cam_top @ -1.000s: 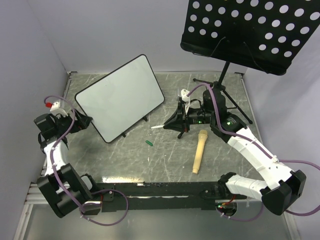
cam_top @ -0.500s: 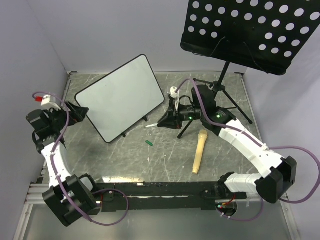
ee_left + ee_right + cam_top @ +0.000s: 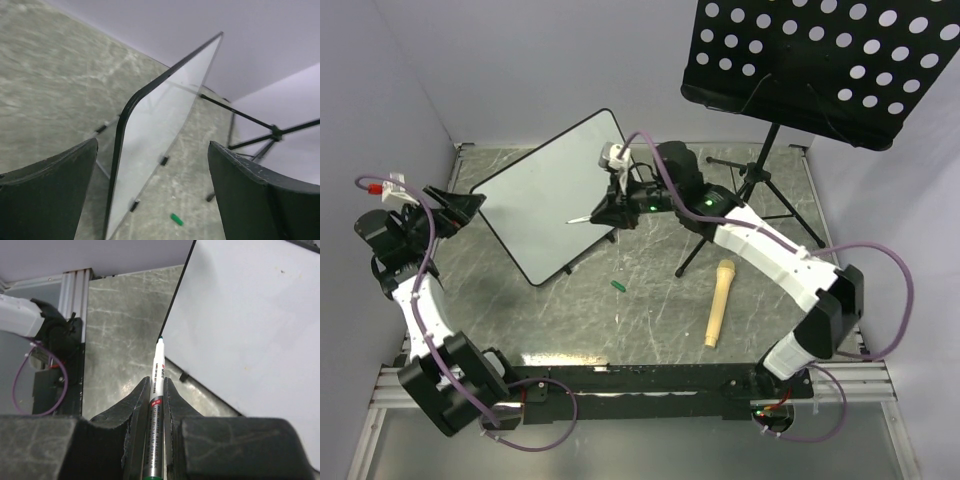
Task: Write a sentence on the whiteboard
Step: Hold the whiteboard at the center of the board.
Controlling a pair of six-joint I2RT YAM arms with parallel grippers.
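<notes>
Whiteboard [image 3: 555, 190] stands propped at a tilt on its small feet, left of centre on the counter [image 3: 650, 320]. Face is blank, no sentence on it yet.

Right fingers [image 3: 606, 212] are clenched on the marker [image 3: 582, 218], cap off, tip over the board's lower middle. Touching or just off, can't tell. Left fingers [image 3: 455, 207] are spread wide and grasp nothing. They sit at the board's left corner, and in the wrist view that corner's edge lies in the gap ahead of them, apparently not touching.

Risks as I judge them:
- Board isn't braced. It only rests on its feet, so pen pressure can shove it back, skate it along the counter or tip it. Left side should hold the edge before I press.
- Closing left carelessly can knock the corner and swing the board under the tip, which means a stray stroke.
- Marker is pinched along the barrel by two narrow fingers. Side load can pivot or slide it, so lines go faint or wobbly.
- Tip is low on the board. Starting there leaves little room, so text may run off the frame.
- Right arm reaches over the legs of the music stand [image 3: 820, 60], a snag risk on long strokes.
- Green cap [image 3: 617, 286] lies loose near the board's feet and may get swept.
</notes>
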